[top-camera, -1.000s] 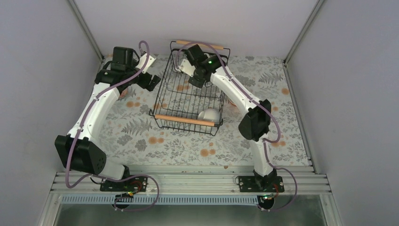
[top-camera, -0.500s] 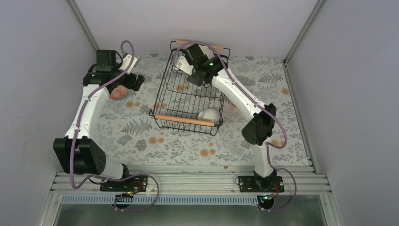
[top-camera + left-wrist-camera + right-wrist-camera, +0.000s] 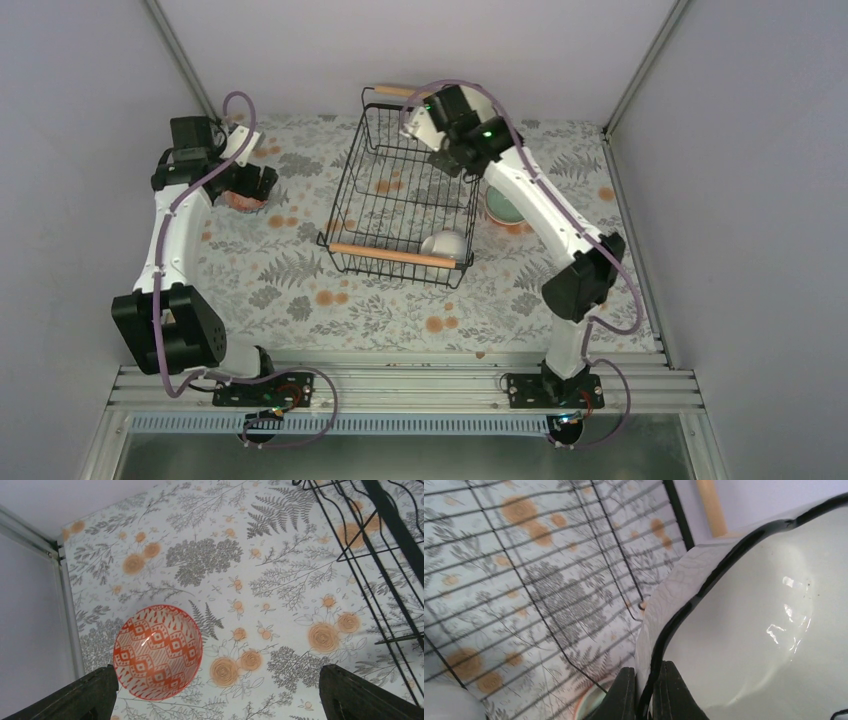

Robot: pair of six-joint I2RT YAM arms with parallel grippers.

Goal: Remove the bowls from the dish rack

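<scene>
- On the floral cloth [image 3: 300,270], mid-table, you have the rack [image 3: 400,200], with one wooden handle [image 3: 392,256] on its near end.
- A white bowl [image 3: 445,243] lies in the rack's near right corner.
- A mint bowl [image 3: 503,208] sits on the cloth just right of the rack.
- A patterned bowl [image 3: 157,652] stands upright on the cloth, well left of the rack.
- Your left gripper [image 3: 218,672] hangs over the patterned bowl, fingers [image 3: 90,695] spread wide and touching nothing.
- Your right gripper [image 3: 646,680] is over the rack's far end, fingers [image 3: 624,695] pinched on the rim of a black-rimmed bowl [image 3: 749,630], held above the wire floor.
</scene>
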